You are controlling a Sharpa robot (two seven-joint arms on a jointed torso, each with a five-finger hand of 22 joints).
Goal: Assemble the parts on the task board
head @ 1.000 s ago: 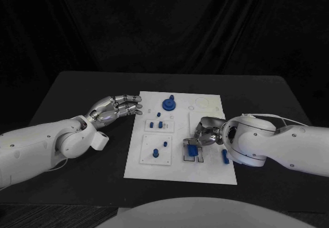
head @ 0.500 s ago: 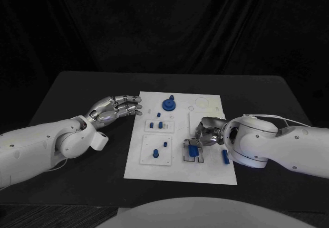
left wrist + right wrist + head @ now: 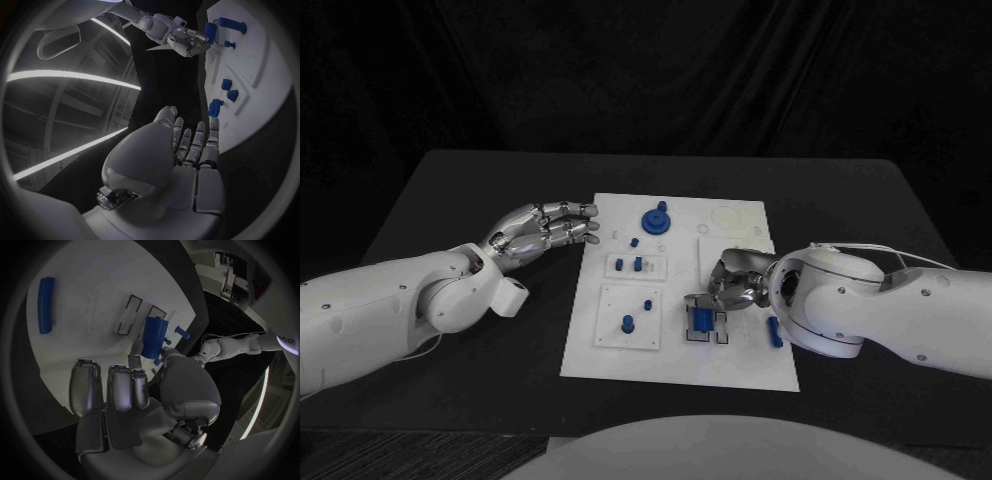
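Observation:
The white task board [image 3: 678, 360] lies in the middle of the black table. My right hand [image 3: 737, 281] is over the board's right half and pinches one end of a blue cylinder [image 3: 702, 319] between thumb and a fingertip. The cylinder [image 3: 154, 337] lies over the left of the two rectangular slots [image 3: 133, 315]. A blue bar [image 3: 775, 331] lies beside that hand near the board's right edge. My left hand [image 3: 545, 228] hovers at the board's left edge, fingers loosely bent and holding nothing. A blue knob piece [image 3: 655, 215] stands near the board's far edge.
Small blue pieces [image 3: 629, 264] sit in a recessed plate left of centre. A blue peg [image 3: 627, 323] and a slim piece [image 3: 649, 299] stand in the near left plate. Bare black table [image 3: 473, 180] surrounds the board.
My right hand has hardly moved with the blue cylinder, which still sits over the left slot. The left hand has not moved.

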